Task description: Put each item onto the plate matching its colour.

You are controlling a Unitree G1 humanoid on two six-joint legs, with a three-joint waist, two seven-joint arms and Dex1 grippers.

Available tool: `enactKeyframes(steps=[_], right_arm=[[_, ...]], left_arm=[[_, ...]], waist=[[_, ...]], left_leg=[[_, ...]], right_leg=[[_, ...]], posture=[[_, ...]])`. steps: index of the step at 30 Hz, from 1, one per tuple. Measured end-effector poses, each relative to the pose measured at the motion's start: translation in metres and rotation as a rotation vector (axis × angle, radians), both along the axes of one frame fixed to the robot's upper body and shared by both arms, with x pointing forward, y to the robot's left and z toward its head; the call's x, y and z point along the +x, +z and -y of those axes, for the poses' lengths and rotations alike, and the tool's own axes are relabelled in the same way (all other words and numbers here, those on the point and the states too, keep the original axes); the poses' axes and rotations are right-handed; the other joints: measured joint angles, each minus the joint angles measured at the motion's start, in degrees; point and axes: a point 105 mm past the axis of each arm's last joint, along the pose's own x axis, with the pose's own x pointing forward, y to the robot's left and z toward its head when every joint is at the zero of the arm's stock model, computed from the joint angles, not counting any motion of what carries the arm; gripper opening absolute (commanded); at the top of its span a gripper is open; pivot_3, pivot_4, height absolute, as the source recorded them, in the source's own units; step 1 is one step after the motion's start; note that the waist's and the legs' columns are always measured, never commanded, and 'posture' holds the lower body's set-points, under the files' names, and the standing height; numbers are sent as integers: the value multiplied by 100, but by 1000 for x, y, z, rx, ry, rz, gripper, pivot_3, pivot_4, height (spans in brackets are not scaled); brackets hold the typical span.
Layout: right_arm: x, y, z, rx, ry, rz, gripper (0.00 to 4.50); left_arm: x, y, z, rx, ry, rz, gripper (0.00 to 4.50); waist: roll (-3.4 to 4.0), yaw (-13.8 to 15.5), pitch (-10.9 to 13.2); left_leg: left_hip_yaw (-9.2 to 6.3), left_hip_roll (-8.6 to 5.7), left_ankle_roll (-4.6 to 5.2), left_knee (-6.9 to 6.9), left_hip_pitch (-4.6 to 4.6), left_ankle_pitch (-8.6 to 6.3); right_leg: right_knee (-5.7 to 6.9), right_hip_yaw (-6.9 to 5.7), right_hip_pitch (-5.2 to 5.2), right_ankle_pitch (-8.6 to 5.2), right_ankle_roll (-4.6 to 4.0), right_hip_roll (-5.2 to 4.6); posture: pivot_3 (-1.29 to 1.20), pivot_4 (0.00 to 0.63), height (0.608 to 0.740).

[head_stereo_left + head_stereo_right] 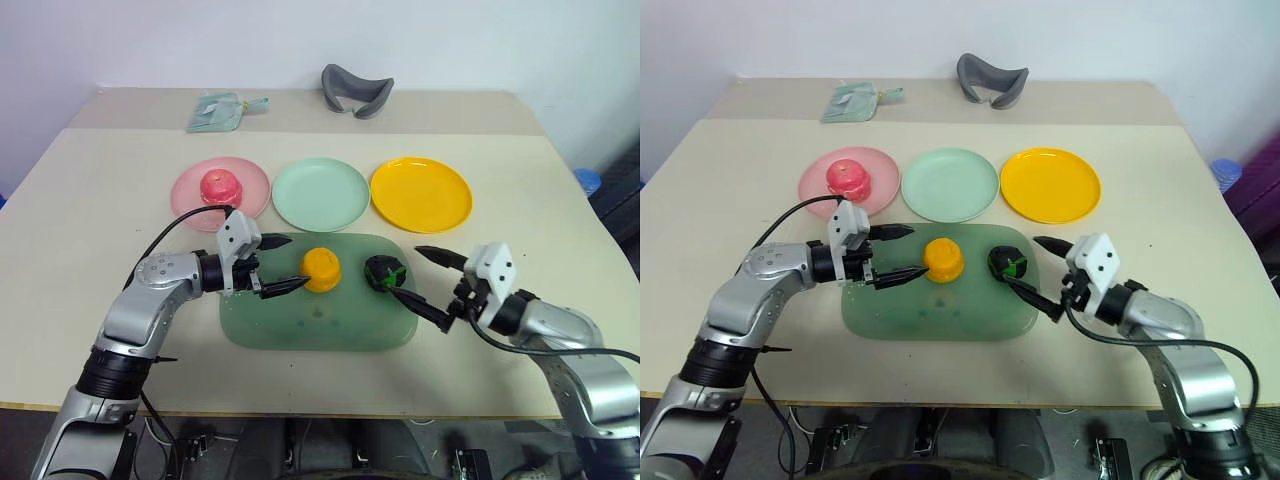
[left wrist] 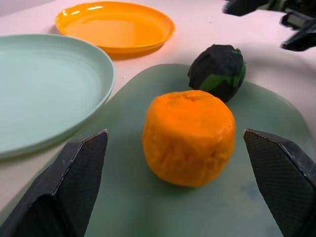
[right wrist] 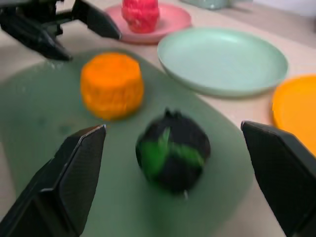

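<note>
Left gripper (image 1: pixel 282 264): fingers wide apart, holding nothing. It points across the green tray (image 1: pixel 318 322) toward the orange toy food (image 1: pixel 322 270); the lower fingertip lies just beside that item, and I cannot tell whether they touch. In the left wrist view the orange toy food (image 2: pixel 188 137) sits between the two fingers (image 2: pixel 74 182), clear of both.

Right gripper (image 1: pixel 432 283): fingers also spread wide, empty. It points in from the tray's right edge toward the dark green-and-black toy food (image 1: pixel 384 272). The lower finger reaches the tray edge just below that item; contact cannot be judged. In the right wrist view the dark item (image 3: pixel 173 153) lies between the fingers (image 3: pixel 64 182), gaps on both sides.

Item positions: orange and dark items both rest on the green tray, side by side, orange to the left, near but apart. The pinkish-red toy apple (image 1: pixel 219 186) stands on the pink plate (image 1: pixel 190 200). The mint green plate (image 1: pixel 321 194) and the orange-yellow plate (image 1: pixel 421 194) carry nothing. The three plates form a row just behind the tray: pink left, mint middle, orange right.

View differences: the head views take in the far worktop (image 1: pixel 90 200), with a packet in clear wrap (image 1: pixel 222 110) and a grey curved object (image 1: pixel 356 90) near the wall. The left wrist view catches the right gripper's fingertips (image 2: pixel 247 6) beyond the dark item; the right wrist view catches the left gripper (image 3: pixel 49 24) past the orange item.
</note>
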Motion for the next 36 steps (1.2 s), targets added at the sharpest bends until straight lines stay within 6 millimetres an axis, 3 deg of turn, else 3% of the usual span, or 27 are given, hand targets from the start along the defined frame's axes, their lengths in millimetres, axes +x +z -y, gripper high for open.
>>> enactKeyframes(steps=[5,11,14,17,22,29,36], right_arm=[[-14,-5,10,-19,-10,-48,4489],[-6,10,3,-2,3,16,4489],[15,26,-15,6,1,89,4489],[33,26,-35,-13,-3,69,4489],[43,31,-84,-6,109,-6,4489],[57,6,-107,-119,194,-175,4489],[59,4,-113,-159,252,-231,4489]], left_arm=[[1,0,5,-5,-20,5,4470],[1,-2,4,-16,-26,-7,4470],[-2,-1,-16,-39,21,-12,4470],[-15,-8,-48,-25,48,9,4470],[-47,-15,-90,28,6,-47,4470],[-58,-12,-97,14,1,-32,4470],[-67,-11,-90,24,4,-3,4470]], waist=[[0,-5,0],[0,-15,0],[0,-75,0],[0,-56,0],[0,5,1],[-2,43,0],[-2,-49,-1]], left_leg=[[0,1,0,0,1,0],[0,1,-1,1,2,0],[0,7,-4,-3,5,2],[-1,7,-8,-8,3,4],[-3,0,-4,-3,-3,2],[-5,-2,4,-2,-3,-2],[-6,1,23,-5,-3,-13]], right_leg=[[0,0,1,0,0,2],[0,1,1,0,0,3],[2,5,-3,-1,-1,8],[5,8,-15,-2,-4,10],[3,2,-11,-2,-4,-7],[3,-1,-12,-2,-4,-10],[4,-2,-12,-2,-4,-10]], posture=[[0,150,740],[0,150,740],[0,150,740],[0,150,740],[0,150,740],[0,150,740],[0,150,740]])
